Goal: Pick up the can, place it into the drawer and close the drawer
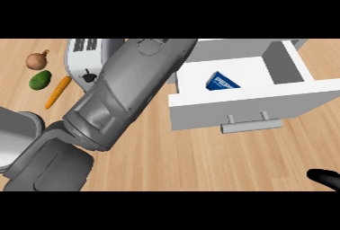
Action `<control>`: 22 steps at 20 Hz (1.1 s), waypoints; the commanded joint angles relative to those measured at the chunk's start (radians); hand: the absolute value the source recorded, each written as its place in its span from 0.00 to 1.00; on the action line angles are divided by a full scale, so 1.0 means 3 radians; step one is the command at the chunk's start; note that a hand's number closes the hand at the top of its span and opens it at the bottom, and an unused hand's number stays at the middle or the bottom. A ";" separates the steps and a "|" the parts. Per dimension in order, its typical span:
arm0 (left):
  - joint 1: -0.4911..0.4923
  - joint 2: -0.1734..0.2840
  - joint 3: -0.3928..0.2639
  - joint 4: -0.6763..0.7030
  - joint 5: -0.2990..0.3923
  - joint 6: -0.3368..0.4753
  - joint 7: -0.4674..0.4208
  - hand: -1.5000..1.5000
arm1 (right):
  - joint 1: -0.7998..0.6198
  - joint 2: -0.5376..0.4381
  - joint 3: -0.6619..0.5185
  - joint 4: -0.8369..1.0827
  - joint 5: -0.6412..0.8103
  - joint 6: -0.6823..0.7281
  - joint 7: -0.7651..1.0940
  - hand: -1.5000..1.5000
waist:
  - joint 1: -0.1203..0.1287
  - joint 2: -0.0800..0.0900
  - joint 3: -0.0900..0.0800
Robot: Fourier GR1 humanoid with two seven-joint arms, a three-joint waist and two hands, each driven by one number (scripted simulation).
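The drawer (252, 101) stands open at the upper right of the wooden counter (199, 152), its white front panel facing the viewer with a grey handle (251, 125) across it. The can (221, 81), blue with white lettering, lies inside the drawer, near the left part of the compartment, tilted and partly hidden by the front wall.

The left forearm (126, 85) crosses the view diagonally from the lower left to the drawer's upper left corner. The left hand itself is out of sight beyond the arm's end, so whether it is wide or closed cannot be told.

Only a black tip of the right hand (325, 177) shows at the lower right edge, well apart from the drawer; its fingers cannot be judged.

At the upper left stands a white toaster (86, 56), partly covered by the arm. Left of it lie an onion (38, 59), a green avocado (40, 80) and an orange carrot (58, 91), close together.
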 commanded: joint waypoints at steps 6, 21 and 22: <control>-0.0098 -0.0001 -0.0027 0.0063 0.0238 0.0118 -0.0048 0.00 | -0.0130 -0.0213 0.0183 0.0148 0.0485 0.0142 -0.0400 0.00 | 0.0004 0.0005 0.0001; -0.0098 -0.0001 0.0002 0.0099 0.0503 0.0178 -0.0352 0.00 | -0.0800 -0.0568 0.1071 0.1162 0.2164 0.0003 -0.0836 0.00 | 0.0169 0.0003 -0.0004; -0.0073 -0.0001 -0.0033 0.0063 0.0471 0.0060 -0.0358 0.00 | -0.0921 -0.0526 0.1084 0.1400 0.2307 -0.0118 -0.0853 0.00 | 0.0244 -0.0007 -0.0006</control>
